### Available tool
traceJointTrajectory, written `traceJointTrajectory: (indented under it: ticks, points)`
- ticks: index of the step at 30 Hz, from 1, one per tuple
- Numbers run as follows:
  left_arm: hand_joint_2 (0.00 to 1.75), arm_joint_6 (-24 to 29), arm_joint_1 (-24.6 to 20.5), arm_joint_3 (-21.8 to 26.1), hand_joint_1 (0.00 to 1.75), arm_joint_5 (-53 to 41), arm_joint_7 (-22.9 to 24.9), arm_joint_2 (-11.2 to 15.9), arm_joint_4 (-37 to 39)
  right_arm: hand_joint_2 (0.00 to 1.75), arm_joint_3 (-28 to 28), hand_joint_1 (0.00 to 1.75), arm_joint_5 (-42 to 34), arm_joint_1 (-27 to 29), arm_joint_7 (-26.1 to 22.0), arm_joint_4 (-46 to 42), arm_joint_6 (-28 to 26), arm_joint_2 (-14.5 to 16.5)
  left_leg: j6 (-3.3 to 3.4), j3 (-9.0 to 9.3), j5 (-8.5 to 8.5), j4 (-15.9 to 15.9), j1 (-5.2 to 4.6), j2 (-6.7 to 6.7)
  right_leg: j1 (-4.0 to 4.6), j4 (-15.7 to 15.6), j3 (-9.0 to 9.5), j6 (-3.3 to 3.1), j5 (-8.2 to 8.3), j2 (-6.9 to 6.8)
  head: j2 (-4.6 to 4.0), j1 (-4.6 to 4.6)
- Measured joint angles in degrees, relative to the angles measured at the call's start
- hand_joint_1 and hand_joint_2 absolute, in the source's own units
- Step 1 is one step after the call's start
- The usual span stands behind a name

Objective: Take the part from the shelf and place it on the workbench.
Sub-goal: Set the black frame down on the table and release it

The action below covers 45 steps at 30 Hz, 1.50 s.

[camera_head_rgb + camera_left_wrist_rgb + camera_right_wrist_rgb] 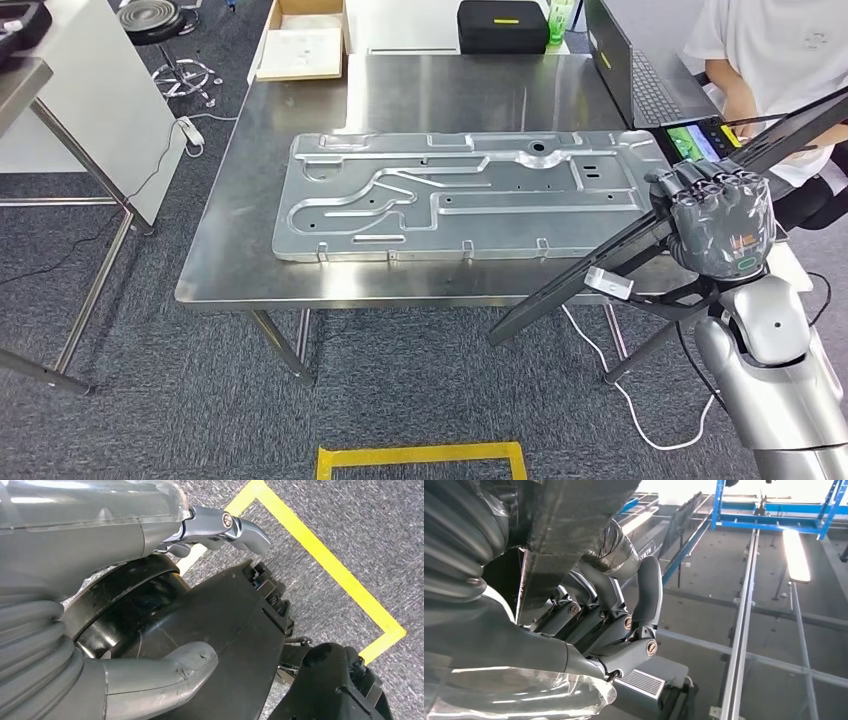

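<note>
The big metal part [465,195] lies flat on the bench [240,250], reaching near its right edge. It looks stiff, heavy and slippery, so hold it by its long edges. The right hand [722,228] is clamped on a black frame [620,265]; the left hand [150,645] hangs with fingers apart

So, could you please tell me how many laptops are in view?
1: an open laptop at the workbench's far right corner, by a seated person. Others may be out of frame.
</note>
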Motion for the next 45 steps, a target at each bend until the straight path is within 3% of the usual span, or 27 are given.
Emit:
traceJointTrajectory:
  ticks: [2,4,5,6,7,9,11,13,16,17,20,21,22,24,26,28,31,33,36,37,38,40,42,43,45]
  points:
    - [1.75,-0.01,0.02,-0.05,0.0,0.0,-0.01,-0.04,0.0,1.75,0.0,1.75,-0.01,-0.13,0.02,-0.01,-0.04,0.0,0.72,0.2,0.43,-0.57,0.23,0.09,-0.02,3.45,-1.49,0.4,-2.28,0.03,0.0,0.06]
    - [1.75,-0.02,0.04,-0.08,0.0,0.01,-0.01,-0.04,0.0,1.75,0.0,1.75,-0.02,-0.09,0.04,0.01,-0.07,0.0,0.96,0.12,0.5,-0.59,0.16,0.19,0.02,10.8,-4.96,0.61,-5.89,0.06,0.0,0.09]
    - [1.75,-0.02,0.05,-0.08,0.0,0.0,-0.01,-0.04,0.0,1.75,0.0,1.75,-0.02,0.03,0.03,0.02,-0.07,0.0,0.98,0.09,0.5,-0.56,0.1,0.2,0.02,14.02,-6.56,0.67,-6.95,0.07,0.0,0.09]
    - [1.75,-0.03,0.05,-0.09,0.0,-0.01,-0.02,-0.04,0.0,1.75,0.0,1.75,-0.02,0.15,0.03,0.03,-0.07,0.0,1.0,0.09,0.48,-0.52,0.06,0.19,0.03,15.52,-7.37,0.65,-6.95,0.07,0.0,0.09]
    - [1.75,-0.03,0.06,-0.1,0.0,-0.01,-0.02,-0.04,0.0,1.75,0.0,1.75,-0.02,0.22,0.02,0.03,-0.08,0.0,1.0,0.13,0.44,-0.48,0.03,0.17,0.03,14.74,-7.04,0.56,-5.81,0.07,0.0,0.09]
    - [1.75,-0.03,0.06,-0.11,0.0,-0.01,-0.02,-0.05,0.0,1.75,0.0,1.75,-0.02,0.17,0.02,0.02,-0.09,0.0,0.91,0.34,0.26,-0.37,0.01,0.12,0.06,7.65,-3.61,0.19,-1.76,0.07,0.0,0.1]
    - [1.75,-0.04,0.07,-0.13,0.0,-0.01,-0.02,-0.08,0.0,1.75,0.0,1.75,-0.02,0.03,0.03,0.0,-0.1,-0.01,0.57,0.35,-0.02,-0.15,-0.21,0.07,0.34,1.14,-0.42,-0.26,0.37,0.1,0.0,0.1]
    - [1.75,-0.05,0.07,-0.13,0.0,0.0,-0.02,-0.1,0.0,1.75,0.0,1.75,-0.02,-0.02,0.03,-0.01,-0.14,-0.03,0.16,0.3,-0.17,-0.18,-0.4,0.05,0.63,-0.49,0.31,-0.62,0.27,0.18,0.0,0.09]
    - [1.75,-0.05,0.09,-0.13,0.0,0.01,-0.03,-0.04,0.0,1.75,0.0,1.75,-0.03,0.02,0.03,-0.06,-0.16,-0.04,-0.72,0.02,-1.27,0.91,-0.53,0.12,0.06,-0.99,0.57,-1.41,0.42,0.19,0.0,0.04]
    - [1.75,-0.05,0.04,-0.13,0.0,0.01,-0.07,-0.01,0.0,1.75,0.0,1.75,-0.04,0.01,0.03,-0.1,-0.16,-0.05,-1.07,-0.9,-2.63,3.11,-0.5,0.15,-0.13,-1.17,0.7,-1.69,0.48,0.13,0.0,0.02]
    - [1.75,-0.03,-0.4,-0.13,0.0,0.12,-0.2,0.09,0.0,1.75,0.0,1.75,-0.09,0.05,0.04,-0.16,-0.13,-0.05,-1.75,-6.07,-7.62,14.36,-0.22,0.2,-0.08,-1.08,0.75,-2.11,0.34,-0.04,0.0,-0.03]
    - [1.75,-0.03,-0.54,-0.13,0.0,0.16,-0.2,0.13,0.0,1.75,0.0,1.75,-0.11,0.08,0.04,-0.16,-0.1,-0.04,-1.83,-7.13,-7.88,16.48,-0.21,0.21,-0.06,-1.02,0.8,-2.14,0.21,-0.04,0.0,-0.04]
    - [1.75,-0.03,-0.61,-0.13,0.0,0.19,-0.21,0.16,0.0,1.75,0.0,1.75,-0.13,0.09,0.04,-0.16,-0.08,-0.04,-1.81,-7.08,-6.89,16.23,-0.21,0.22,-0.06,-0.93,0.9,-2.12,0.03,-0.02,0.0,-0.03]
    - [1.75,-0.08,-0.48,-0.13,0.0,0.15,-0.15,0.18,0.0,1.75,0.0,1.75,-0.15,0.09,0.04,-0.18,-0.03,-0.05,-1.41,-4.12,-2.71,9.63,-0.19,0.24,-0.03,-0.77,1.33,-1.94,-0.54,0.1,0.0,-0.03]
    - [1.75,-0.16,-0.12,-0.14,0.0,0.05,-0.15,0.18,0.0,1.75,0.0,1.75,-0.18,-0.01,0.04,-0.23,0.06,-0.09,-0.69,-0.86,-0.58,2.53,-0.31,0.27,0.14,-0.64,1.66,-1.45,-1.09,0.21,0.0,-0.02]
    - [1.75,-0.21,0.13,-0.17,0.0,-0.01,-0.31,0.17,0.0,1.75,0.0,1.75,-0.2,-0.1,0.04,-0.28,0.2,-0.16,0.08,0.15,-1.05,-0.11,-0.46,0.25,0.3,-0.54,1.8,-0.66,-1.05,0.28,0.0,0.0]
    - [1.75,-0.26,0.32,-0.32,0.0,-0.02,-0.54,0.09,0.0,1.75,0.0,1.75,-0.2,-0.23,0.04,-0.33,0.39,-0.25,1.33,1.47,-1.04,-1.11,-0.25,0.11,0.13,1.0,1.61,0.28,-0.96,0.3,0.0,0.04]
    - [1.75,-0.27,0.45,-0.42,0.0,-0.02,-0.61,0.01,0.0,1.75,0.0,1.75,-0.25,-0.46,0.07,-0.42,0.43,-0.36,1.72,2.65,-1.3,-1.32,-0.1,0.07,0.03,5.6,-1.09,0.68,-2.89,0.29,0.0,0.1]
    - [1.75,-0.27,0.72,-0.62,0.0,-0.02,-0.66,0.01,0.0,1.75,0.0,1.75,-0.29,-0.43,0.09,-0.46,0.45,-0.45,1.75,4.03,-2.48,-1.3,-0.12,0.04,0.01,14.51,-8.02,0.95,-5.75,0.3,0.0,0.11]
    - [1.75,-0.27,0.82,-0.71,0.0,-0.01,-0.67,0.01,0.0,1.75,0.0,1.75,-0.29,-0.36,0.09,-0.46,0.45,-0.46,1.65,4.72,-3.0,-1.28,-0.12,-0.02,0.01,14.72,-9.16,0.94,-5.46,0.29,0.0,0.11]
    - [1.75,-0.26,0.92,-0.77,0.0,0.0,-0.66,0.01,0.0,1.75,0.0,1.75,-0.3,-0.33,0.09,-0.46,0.45,-0.48,1.5,5.59,-3.59,-1.27,-0.12,-0.08,0.01,12.9,-9.25,0.88,-4.25,0.29,0.0,0.11]
    - [1.75,-0.23,1.1,-0.81,0.0,0.17,-0.63,-0.03,0.03,1.75,0.0,1.75,-0.31,-0.3,0.1,-0.45,0.44,-0.58,1.13,7.42,-5.02,-1.22,-0.15,-0.16,0.07,5.83,-7.69,0.5,1.19,0.26,0.0,0.13]
    - [1.75,-0.27,1.13,-0.83,0.0,0.37,-0.54,-0.13,0.1,1.75,0.01,1.75,-0.32,-0.19,0.17,-0.41,0.42,-0.67,0.62,8.38,-6.34,-1.37,-0.27,-0.31,0.49,1.18,-6.5,-0.25,5.35,0.22,0.0,0.15]
    - [1.75,-0.51,1.11,-0.86,0.0,0.39,-0.6,-0.13,0.14,1.75,0.01,1.75,-0.31,-0.1,0.2,-0.44,0.43,-0.69,0.31,8.68,-6.69,-1.42,-0.3,-0.34,0.7,0.56,-6.38,-0.71,6.01,0.26,0.0,0.14]
    - [1.75,-1.52,1.02,-0.92,0.0,0.4,-1.19,0.2,0.15,1.75,0.02,1.75,-0.22,-0.03,0.33,-0.61,0.57,-0.74,-0.29,9.14,-6.81,-1.33,-0.24,-0.24,0.81,0.4,-5.84,-1.63,5.35,0.44,0.0,0.11]
